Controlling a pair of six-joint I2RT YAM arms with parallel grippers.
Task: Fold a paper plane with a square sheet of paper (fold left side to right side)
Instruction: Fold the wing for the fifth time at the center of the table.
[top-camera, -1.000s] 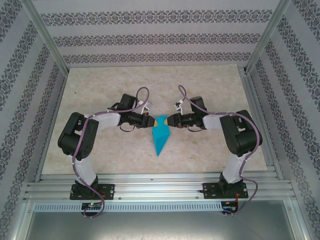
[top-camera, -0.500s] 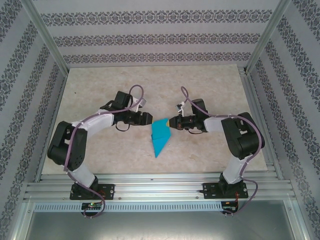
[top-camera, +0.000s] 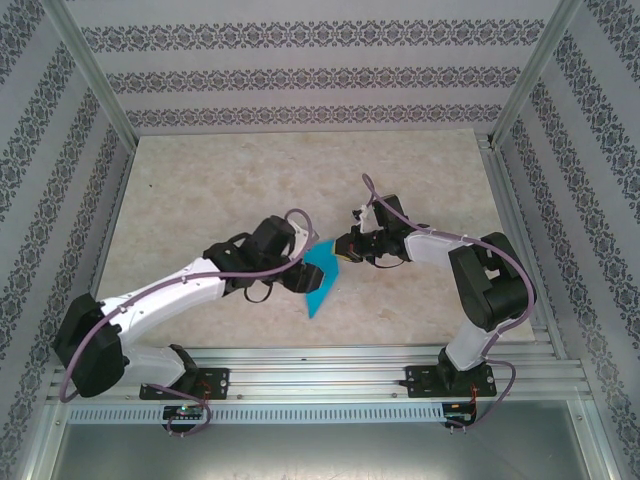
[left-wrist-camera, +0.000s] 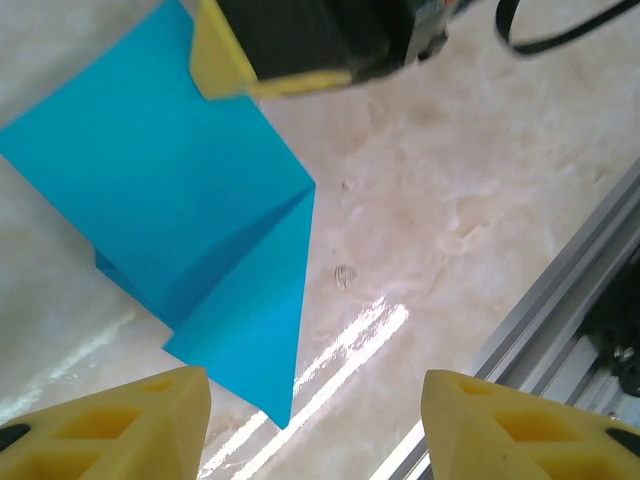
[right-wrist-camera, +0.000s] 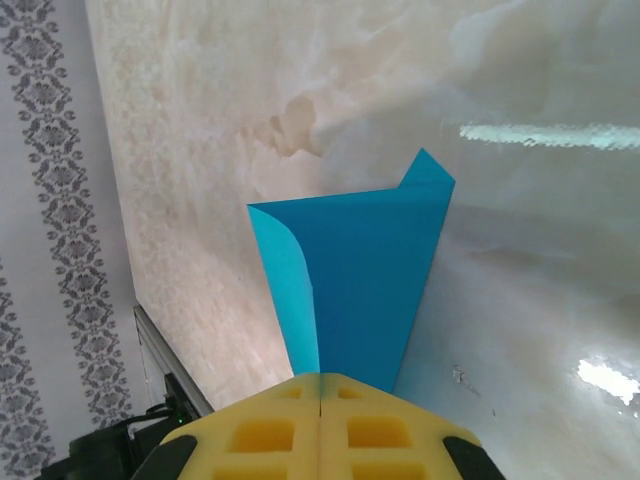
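Note:
The cyan-blue sheet of paper is creased into a narrow pointed shape, its tip toward the near rail. My right gripper is shut on its far right edge, and the yellow fingertips pinch the paper, which stands tilted up from the table. My left gripper is at the paper's left side, open. In the left wrist view the folded paper lies ahead of my left gripper. Its tip reaches down near the left finger. The right arm's yellow finger holds the top edge.
The pale marbled tabletop has an aluminium rail along its near edge, also seen close in the left wrist view. Patterned walls and metal posts enclose the sides and back.
My left gripper let go of the paper, opened, and the arm stretched higher toward the paper's left side. My right gripper closed on the paper's edge and holds it.

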